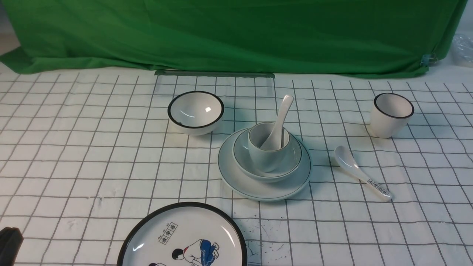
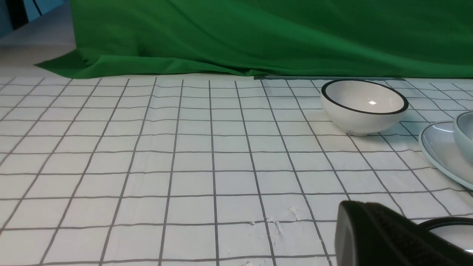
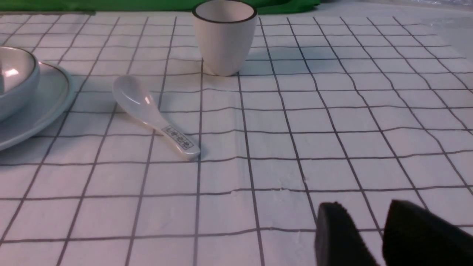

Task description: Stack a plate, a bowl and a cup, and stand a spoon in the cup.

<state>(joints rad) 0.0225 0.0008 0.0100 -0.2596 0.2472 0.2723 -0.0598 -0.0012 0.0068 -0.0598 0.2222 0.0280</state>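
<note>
The pale plate (image 1: 258, 186) lies mid-table with the shallow bowl (image 1: 293, 160) on it. The handleless cup (image 1: 263, 157) stands in the bowl. The plain white spoon (image 1: 281, 112) stands in the cup, its handle leaning up against the far rim. My left gripper (image 1: 9, 242) sits at the near left corner, far from the stack; in the left wrist view its fingers (image 2: 369, 232) are pressed together, shut and empty. My right gripper (image 3: 366, 210) hangs low over bare cloth right of the stack, open with nothing between its fingers. The plate's edge (image 3: 40, 111) and the bowl (image 3: 18, 81) show in the right wrist view.
A black-rimmed bowl (image 1: 196, 111) stands behind and left of the stack. A black-rimmed cup (image 1: 391, 114) stands at the far right. A printed spoon (image 1: 360, 171) lies right of the plate. A cartoon plate (image 1: 183, 240) lies at the near edge. Green cloth (image 1: 236, 33) backs the table.
</note>
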